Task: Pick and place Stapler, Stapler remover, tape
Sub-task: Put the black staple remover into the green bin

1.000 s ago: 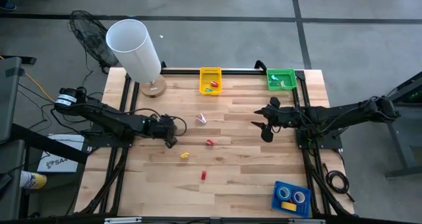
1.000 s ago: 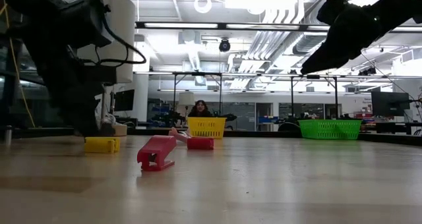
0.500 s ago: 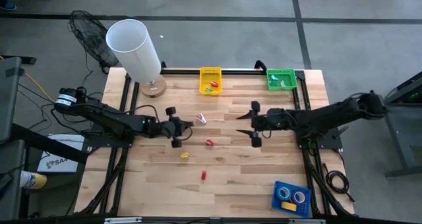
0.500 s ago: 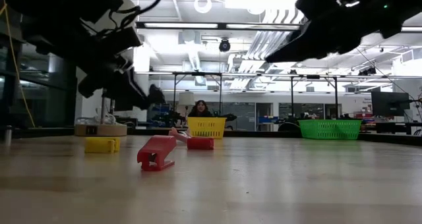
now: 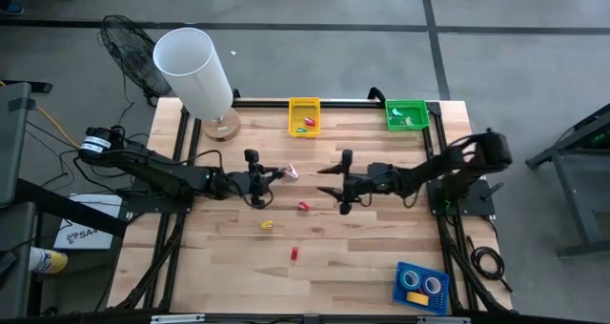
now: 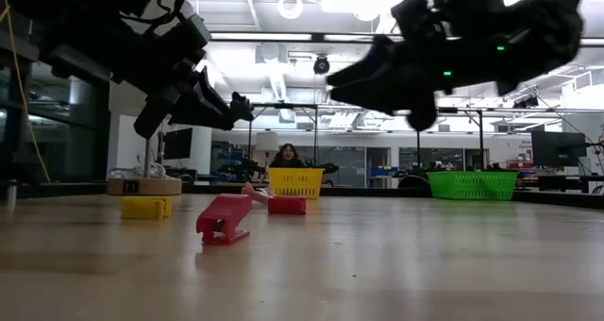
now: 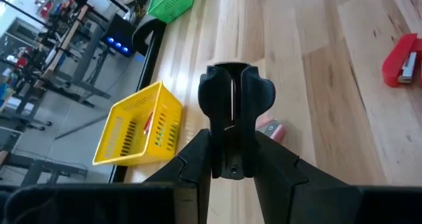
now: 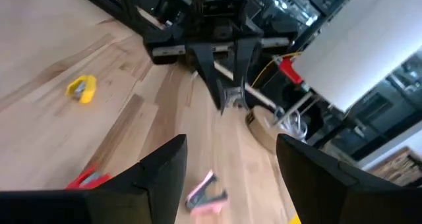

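Note:
My left gripper is shut and hangs above the table, pointing at the pink stapler remover, which lies flat on the wood and is half hidden behind the fingers. My right gripper is open, also in the air, facing the left one across the remover. A red stapler, a yellow stapler and a second small red one lie on the table. The tape rolls sit in a blue tray.
A yellow basket holding red and green pieces and a green basket stand at the far edge. A white cylinder on a round wooden base stands at the far left corner. A person sits in the room beyond.
My left gripper has risen from the table surface and swung toward the table's right, now pointing level at the pink remover. My right gripper has travelled toward the table's left, closing the distance to the left one. The things on the table have stayed put.

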`<action>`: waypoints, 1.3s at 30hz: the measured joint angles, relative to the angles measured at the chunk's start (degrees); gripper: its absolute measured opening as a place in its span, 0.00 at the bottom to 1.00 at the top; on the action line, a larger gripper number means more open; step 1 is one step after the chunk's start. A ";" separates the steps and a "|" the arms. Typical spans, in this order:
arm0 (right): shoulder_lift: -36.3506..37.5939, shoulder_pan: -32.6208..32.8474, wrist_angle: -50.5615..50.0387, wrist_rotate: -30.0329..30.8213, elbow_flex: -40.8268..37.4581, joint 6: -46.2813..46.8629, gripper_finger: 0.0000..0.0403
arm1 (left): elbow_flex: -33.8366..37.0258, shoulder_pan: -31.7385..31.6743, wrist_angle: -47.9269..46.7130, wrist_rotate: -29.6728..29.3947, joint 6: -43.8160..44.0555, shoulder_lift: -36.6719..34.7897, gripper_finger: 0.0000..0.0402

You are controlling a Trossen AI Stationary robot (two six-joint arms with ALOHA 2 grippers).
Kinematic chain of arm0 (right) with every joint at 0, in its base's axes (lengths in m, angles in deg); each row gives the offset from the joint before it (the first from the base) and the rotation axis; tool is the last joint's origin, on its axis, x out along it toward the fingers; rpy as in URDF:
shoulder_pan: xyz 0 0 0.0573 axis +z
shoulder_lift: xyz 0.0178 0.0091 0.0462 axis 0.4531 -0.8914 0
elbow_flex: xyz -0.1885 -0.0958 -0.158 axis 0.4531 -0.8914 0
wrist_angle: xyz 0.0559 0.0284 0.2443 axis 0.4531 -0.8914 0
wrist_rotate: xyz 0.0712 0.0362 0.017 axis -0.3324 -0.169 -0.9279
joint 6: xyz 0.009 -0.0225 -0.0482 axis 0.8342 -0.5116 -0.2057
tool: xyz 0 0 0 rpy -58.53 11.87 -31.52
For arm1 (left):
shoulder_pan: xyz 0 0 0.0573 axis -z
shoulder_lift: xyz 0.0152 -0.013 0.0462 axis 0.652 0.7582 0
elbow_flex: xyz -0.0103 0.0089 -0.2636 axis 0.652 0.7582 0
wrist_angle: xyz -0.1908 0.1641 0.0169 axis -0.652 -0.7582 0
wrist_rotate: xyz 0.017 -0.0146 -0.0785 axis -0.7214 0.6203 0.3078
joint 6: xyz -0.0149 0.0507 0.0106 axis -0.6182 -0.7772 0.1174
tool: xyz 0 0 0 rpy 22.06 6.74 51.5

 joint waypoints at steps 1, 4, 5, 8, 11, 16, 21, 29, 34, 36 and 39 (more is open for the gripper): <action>-1.48 0.00 0.21 -0.07 1.51 -0.66 0.56 | 0.00 0.00 0.02 0.00 -0.03 0.00 0.20; -6.13 0.00 -0.48 -0.13 7.02 -1.23 0.56 | 0.00 0.00 0.02 0.03 -0.24 0.00 0.20; -7.68 0.00 -1.28 -0.15 9.16 -1.28 0.56 | 0.00 0.00 -0.01 0.03 -0.29 0.00 0.20; -11.66 0.00 -4.42 0.18 15.36 -1.33 0.55 | 0.00 0.00 -0.07 0.00 -0.27 0.00 0.20; -14.38 0.00 -9.03 3.12 20.87 -2.29 0.55 | 0.00 0.00 -0.13 -0.19 -0.25 0.00 0.20; -16.27 -0.24 -16.97 7.36 27.56 -4.71 0.55 | -0.02 0.00 -0.26 -0.22 -0.26 0.00 0.20; -16.31 -1.29 -24.55 5.62 31.41 -3.22 0.55 | -0.04 0.00 -1.35 -0.22 -1.04 0.00 0.20; -16.33 -3.28 -26.88 -0.12 32.18 -2.29 0.55 | -0.07 0.00 -1.60 -0.24 -1.27 0.00 0.20; -16.33 -4.06 -27.23 -3.23 32.17 -2.28 0.55 | -0.07 0.00 -1.54 -0.26 -1.27 0.00 0.20; -16.34 -4.09 -27.19 -3.93 32.17 -2.29 0.54 | -0.07 0.00 -1.51 -0.26 -1.27 0.00 0.20; -16.47 -4.15 -27.34 -4.09 32.17 -2.27 0.54 | -0.07 0.00 -1.51 -0.26 -1.27 0.00 0.20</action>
